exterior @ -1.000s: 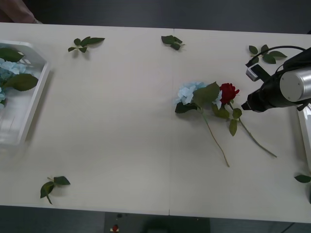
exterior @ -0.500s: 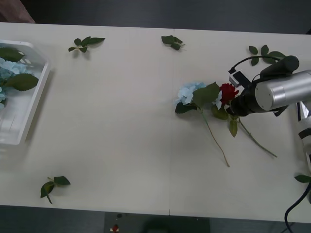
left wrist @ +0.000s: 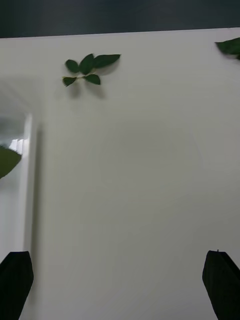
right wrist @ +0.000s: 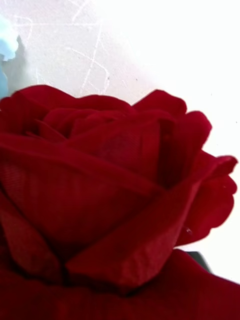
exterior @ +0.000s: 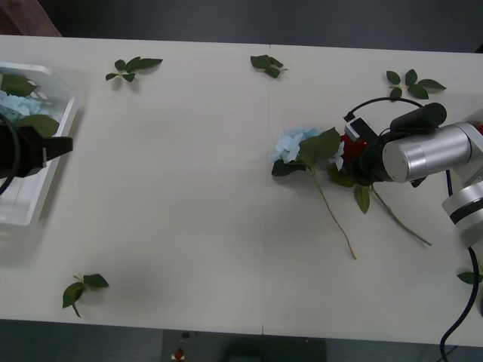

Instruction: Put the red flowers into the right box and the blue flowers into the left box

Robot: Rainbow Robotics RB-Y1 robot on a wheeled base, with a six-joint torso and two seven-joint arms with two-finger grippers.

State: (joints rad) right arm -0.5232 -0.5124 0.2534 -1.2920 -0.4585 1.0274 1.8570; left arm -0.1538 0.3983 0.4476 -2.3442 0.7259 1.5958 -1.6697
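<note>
One of the red flowers (exterior: 350,139) lies right of centre on the table, its stem running toward the front right. My right gripper (exterior: 355,156) is down at its head, which looms close and large in the right wrist view (right wrist: 115,200). A blue flower (exterior: 290,143) lies touching it on the left, its pale edge (right wrist: 7,45) just beside the rose. My left gripper (exterior: 54,146) hovers open over the left box (exterior: 30,205), black fingertips (left wrist: 217,280) apart with nothing between them. More blue flowers (exterior: 16,105) lie in that box. The right box is out of view.
Loose green leaf sprigs lie at the back left (exterior: 133,68), back middle (exterior: 266,65), back right (exterior: 412,81), front left (exterior: 81,287) and far front right (exterior: 469,277). The box rim (left wrist: 29,175) sits beside bare tabletop.
My right arm swung left and closed in on the rose head. My left arm came into view at the far left, over the left box.
</note>
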